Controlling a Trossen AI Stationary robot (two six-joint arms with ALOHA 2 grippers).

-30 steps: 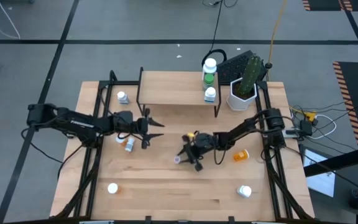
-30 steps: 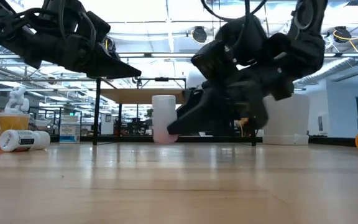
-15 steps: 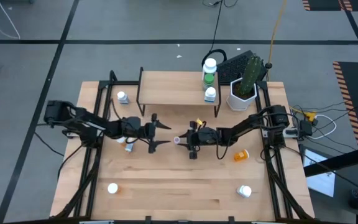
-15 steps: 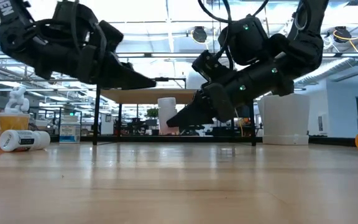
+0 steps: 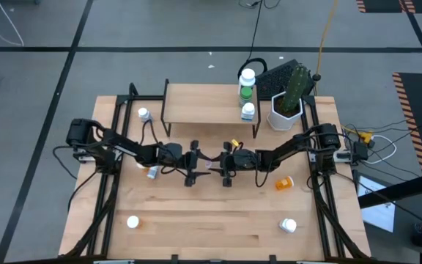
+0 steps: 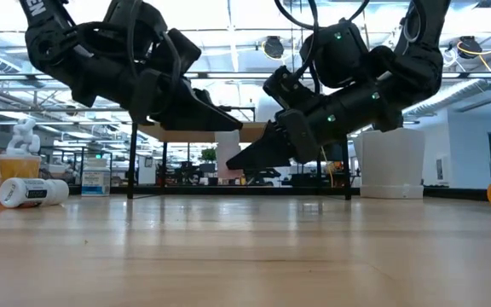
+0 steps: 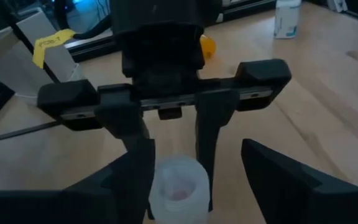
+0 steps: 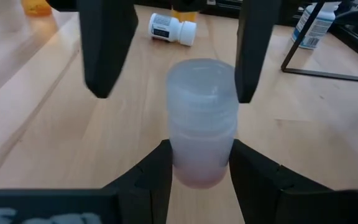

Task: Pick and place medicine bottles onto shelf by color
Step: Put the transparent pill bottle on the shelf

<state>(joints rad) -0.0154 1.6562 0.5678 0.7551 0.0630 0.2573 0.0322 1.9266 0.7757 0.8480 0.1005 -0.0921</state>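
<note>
My right gripper (image 5: 218, 163) (image 8: 201, 155) is shut on a frosted white medicine bottle (image 5: 209, 164) (image 8: 202, 106), held above the middle of the table. My left gripper (image 5: 193, 163) (image 7: 191, 180) is open and faces it. Its two fingers stand on either side of the bottle's free cap end, and I cannot tell whether they touch it. The shelf (image 5: 204, 104) stands at the far edge. A white bottle (image 5: 247, 75), a green bottle (image 5: 246, 92) and another white bottle (image 5: 247, 111) stand on its right end. My right gripper pinches the bottle's body near its base end (image 8: 201, 169) between its two fingers (image 8: 154, 180). The fingers come level from the table's right and lie across the bottle. The bottle is lifted clear and stands about upright, its cap end (image 8: 204, 81) pointing up.
Loose bottles are on the table: a white one (image 5: 143, 114) left of the shelf, one lying down (image 5: 152, 171) under my left arm, white ones near the front (image 5: 132, 221) (image 5: 288, 225) and an orange one (image 5: 286, 182) lying at the right. A cactus planter (image 5: 286, 110) stands beside the shelf.
My right gripper lifted the bottle off the table, moved toward the far edge and held the bottle about upright, then kept still. My left gripper travelled toward the table's right, partly open, until its fingers came to either side of the bottle's cap end.
</note>
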